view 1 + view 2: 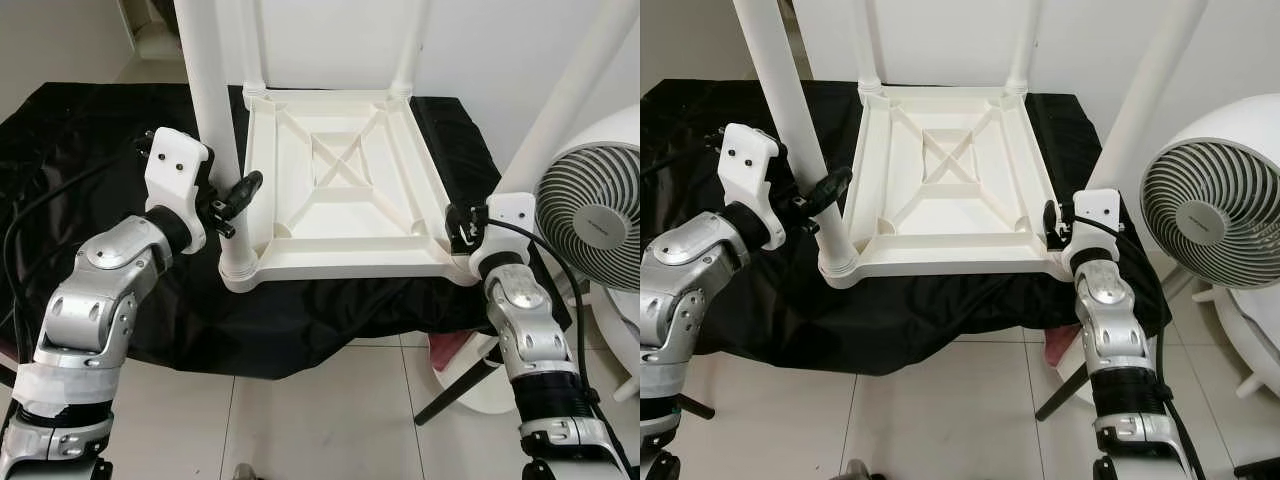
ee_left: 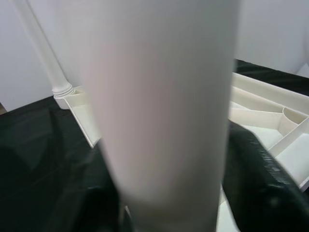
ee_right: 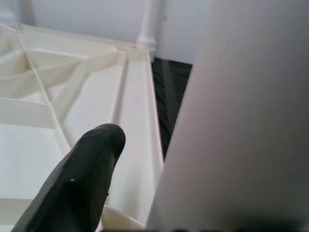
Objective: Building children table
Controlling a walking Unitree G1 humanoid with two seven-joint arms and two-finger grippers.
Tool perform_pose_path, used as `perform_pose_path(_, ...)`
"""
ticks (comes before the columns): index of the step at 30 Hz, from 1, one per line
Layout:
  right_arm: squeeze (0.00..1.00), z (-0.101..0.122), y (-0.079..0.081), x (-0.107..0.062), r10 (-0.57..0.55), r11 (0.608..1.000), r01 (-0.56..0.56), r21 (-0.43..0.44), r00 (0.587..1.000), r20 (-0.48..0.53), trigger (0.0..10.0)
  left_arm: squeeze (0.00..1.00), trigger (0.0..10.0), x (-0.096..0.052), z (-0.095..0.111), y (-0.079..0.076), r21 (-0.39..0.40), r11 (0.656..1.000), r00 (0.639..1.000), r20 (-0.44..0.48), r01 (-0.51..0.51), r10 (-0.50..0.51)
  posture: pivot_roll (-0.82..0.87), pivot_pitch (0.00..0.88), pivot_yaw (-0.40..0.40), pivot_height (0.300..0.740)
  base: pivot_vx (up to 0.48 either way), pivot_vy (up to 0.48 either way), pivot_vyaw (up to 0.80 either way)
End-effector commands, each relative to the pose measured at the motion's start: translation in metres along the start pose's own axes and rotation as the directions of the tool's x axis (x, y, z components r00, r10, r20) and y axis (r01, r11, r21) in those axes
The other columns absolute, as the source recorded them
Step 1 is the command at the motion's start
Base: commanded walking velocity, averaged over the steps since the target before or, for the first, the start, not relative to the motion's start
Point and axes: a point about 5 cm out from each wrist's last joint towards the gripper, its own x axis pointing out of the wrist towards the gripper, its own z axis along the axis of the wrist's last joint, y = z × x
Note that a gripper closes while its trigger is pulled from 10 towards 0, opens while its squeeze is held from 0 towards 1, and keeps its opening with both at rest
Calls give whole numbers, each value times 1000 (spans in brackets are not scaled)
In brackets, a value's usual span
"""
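Observation:
A white plastic children's table (image 1: 340, 262) lies upside down on a black cloth (image 1: 90, 140). Its four white legs stand upward. My left gripper (image 1: 235, 205) is at the bottom of the front-left leg (image 1: 210, 90), shut on it. In the left wrist view that leg (image 2: 164, 121) sits between my black fingers (image 2: 260, 174). My right gripper (image 1: 458, 228) is at the foot of the front-right leg (image 1: 570, 90). In the right wrist view one black finger (image 3: 82, 179) stands apart from that leg (image 3: 241, 121), with a gap between them.
A white fan (image 1: 595, 215) stands close to my right arm. Under the cloth's right corner are a black slanted rod (image 1: 455, 390) and something pink (image 1: 450, 350). The two back legs (image 1: 253, 40) rise against a white wall. Tiled floor lies in front.

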Motion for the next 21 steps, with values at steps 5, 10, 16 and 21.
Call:
perform_pose_path(5,0,27,5,-6,39,999,-41,12,986,160,10000,0,10000,11,7,-20,8,989,989,35,146,-146,-25,91,15,740,0,0,0)
perform_pose_path(10,0,28,-3,-18,66,997,-71,26,984,164,10000,0,10000,5,9,-12,-30,993,992,53,117,-115,-33,89,16,740,0,0,0)
perform_pose_path(16,0,6,-22,-44,17,1000,-17,-2,997,72,10000,0,10000,-7,8,6,-63,998,998,51,28,-25,-42,92,12,740,0,0,0)
perform_pose_path(21,0,-11,-30,-63,-22,1000,22,-20,1000,8,10000,0,10000,-17,9,13,-104,994,998,60,18,-12,-42,92,12,740,0,0,0)
